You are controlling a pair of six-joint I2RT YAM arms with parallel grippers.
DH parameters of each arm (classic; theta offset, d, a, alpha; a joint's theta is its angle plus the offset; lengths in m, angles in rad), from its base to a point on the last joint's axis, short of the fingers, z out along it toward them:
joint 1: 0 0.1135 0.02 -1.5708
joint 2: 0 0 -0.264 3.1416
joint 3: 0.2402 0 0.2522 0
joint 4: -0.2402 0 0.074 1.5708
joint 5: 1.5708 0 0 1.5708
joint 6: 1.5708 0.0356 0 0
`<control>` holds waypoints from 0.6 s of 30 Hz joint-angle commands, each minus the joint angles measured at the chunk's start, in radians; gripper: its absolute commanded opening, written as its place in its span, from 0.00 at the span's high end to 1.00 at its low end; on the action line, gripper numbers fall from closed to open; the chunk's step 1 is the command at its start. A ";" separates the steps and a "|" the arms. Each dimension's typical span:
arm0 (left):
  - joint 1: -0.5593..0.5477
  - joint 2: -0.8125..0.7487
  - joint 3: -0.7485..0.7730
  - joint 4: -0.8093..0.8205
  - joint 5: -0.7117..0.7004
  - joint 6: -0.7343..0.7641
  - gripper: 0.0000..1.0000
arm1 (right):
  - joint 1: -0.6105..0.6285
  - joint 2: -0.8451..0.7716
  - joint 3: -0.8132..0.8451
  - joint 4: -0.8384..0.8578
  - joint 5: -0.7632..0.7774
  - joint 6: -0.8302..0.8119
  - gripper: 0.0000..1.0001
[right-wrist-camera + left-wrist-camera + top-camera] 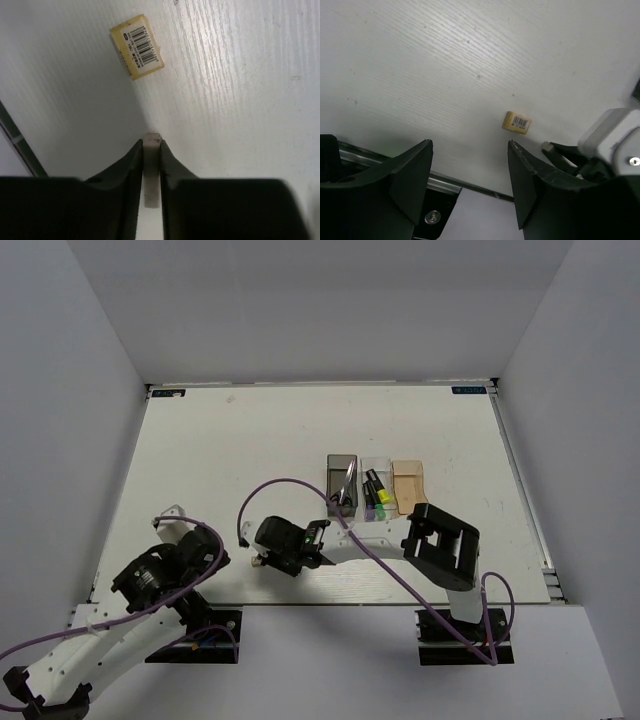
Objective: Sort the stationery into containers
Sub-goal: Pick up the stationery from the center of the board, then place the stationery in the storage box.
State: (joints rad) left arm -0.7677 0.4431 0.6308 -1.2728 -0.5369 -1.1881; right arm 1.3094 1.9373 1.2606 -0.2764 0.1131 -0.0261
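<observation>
Within the right hand's [151,145] pinch sits a blocky grey eraser [152,172].

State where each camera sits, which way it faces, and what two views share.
Top external: above and behind the bases, facing down onto the white table with the dark grey plastic bin, clear plastic bin and tan plastic bin; left arm and right arm show.
Left wrist: on the left arm, facing the tabletop past the open left gripper; the right arm's tip shows at right.
Right wrist: facing the tabletop past the right gripper, closed on a small grey eraser.
Shared: both wrist views show the small beige barcoded eraser.
</observation>
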 commanded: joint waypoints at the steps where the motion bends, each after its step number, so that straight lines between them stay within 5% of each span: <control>1: 0.005 0.046 -0.031 -0.047 0.037 -0.036 0.29 | -0.006 0.023 -0.061 -0.044 0.056 -0.043 0.89; 3: 0.004 0.086 -0.049 0.013 0.070 -0.008 0.40 | -0.007 -0.010 -0.070 -0.056 0.068 -0.057 1.00; 7: 0.002 0.170 -0.074 0.137 0.133 0.031 0.59 | -0.038 -0.113 -0.084 -0.101 0.089 -0.119 1.00; 9: 0.002 0.201 -0.083 0.170 0.169 0.048 0.59 | -0.071 -0.228 -0.096 -0.118 0.144 -0.161 1.00; 18: -0.067 0.531 -0.019 0.374 0.187 0.140 0.29 | -0.366 -0.621 -0.236 -0.098 0.235 -0.181 1.00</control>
State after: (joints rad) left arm -0.8185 0.9134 0.5621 -0.9894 -0.3561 -1.0897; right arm 0.9962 1.4036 1.0740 -0.3611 0.3107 -0.1925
